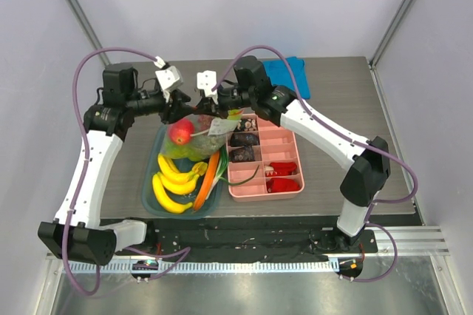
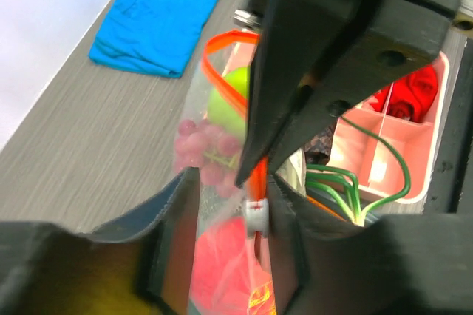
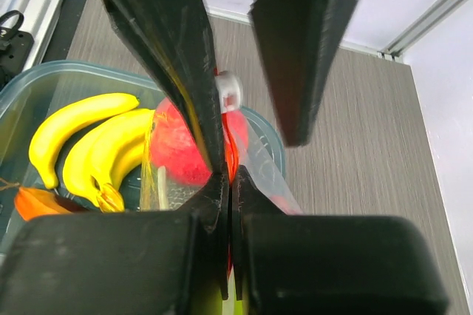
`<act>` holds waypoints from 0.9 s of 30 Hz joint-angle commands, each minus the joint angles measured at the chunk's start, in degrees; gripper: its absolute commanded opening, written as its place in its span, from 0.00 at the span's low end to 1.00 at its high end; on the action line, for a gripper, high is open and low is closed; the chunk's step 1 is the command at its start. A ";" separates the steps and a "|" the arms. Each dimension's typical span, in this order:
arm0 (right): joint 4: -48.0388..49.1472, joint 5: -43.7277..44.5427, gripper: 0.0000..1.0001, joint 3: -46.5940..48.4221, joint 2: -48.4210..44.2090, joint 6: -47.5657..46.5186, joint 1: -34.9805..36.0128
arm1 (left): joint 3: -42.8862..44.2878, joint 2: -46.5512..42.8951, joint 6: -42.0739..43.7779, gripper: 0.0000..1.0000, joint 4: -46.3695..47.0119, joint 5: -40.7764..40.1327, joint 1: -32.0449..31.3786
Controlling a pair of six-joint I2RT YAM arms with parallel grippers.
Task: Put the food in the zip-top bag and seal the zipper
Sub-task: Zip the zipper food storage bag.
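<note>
The clear zip-top bag (image 1: pixel 198 134) hangs between both grippers above the teal tray. Inside it I see a red fruit (image 1: pixel 179 132), a green apple (image 2: pixel 225 97) and pale purple grapes (image 2: pixel 199 148). My right gripper (image 3: pixel 229 182) is shut on the orange-red zipper strip (image 2: pixel 222 41), which still gapes in a loop beyond it. My left gripper (image 2: pixel 225 189) is open around the bag's mouth edge, with the white slider (image 2: pixel 255 215) against one finger. The slider also shows in the right wrist view (image 3: pixel 228 92). In the top view the grippers meet, left (image 1: pixel 181 108) and right (image 1: pixel 209 106).
The teal tray (image 1: pixel 151 174) below holds bananas (image 1: pixel 174 182) and an orange carrot (image 1: pixel 208 178). A pink compartment tray (image 1: pixel 292 134) with dark and red items stands to its right. A blue cloth (image 1: pixel 290 75) lies at the back.
</note>
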 commanded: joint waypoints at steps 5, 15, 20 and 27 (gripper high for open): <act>3.95 -1.11 0.01 -0.81 -5.03 -0.23 0.82 | 3.02 -2.27 -1.54 0.71 -3.87 11.34 11.93; 6.41 -2.24 0.01 -0.10 -4.51 2.85 0.91 | -5.41 -5.79 -1.87 0.75 1.35 14.78 12.74; 6.85 -3.39 0.01 0.25 -4.42 3.64 1.00 | -5.76 -3.69 -1.61 0.70 3.75 14.07 9.31; 9.84 -4.27 0.01 -2.39 -6.08 4.16 1.00 | -9.54 -3.42 -1.27 0.49 11.40 16.18 8.95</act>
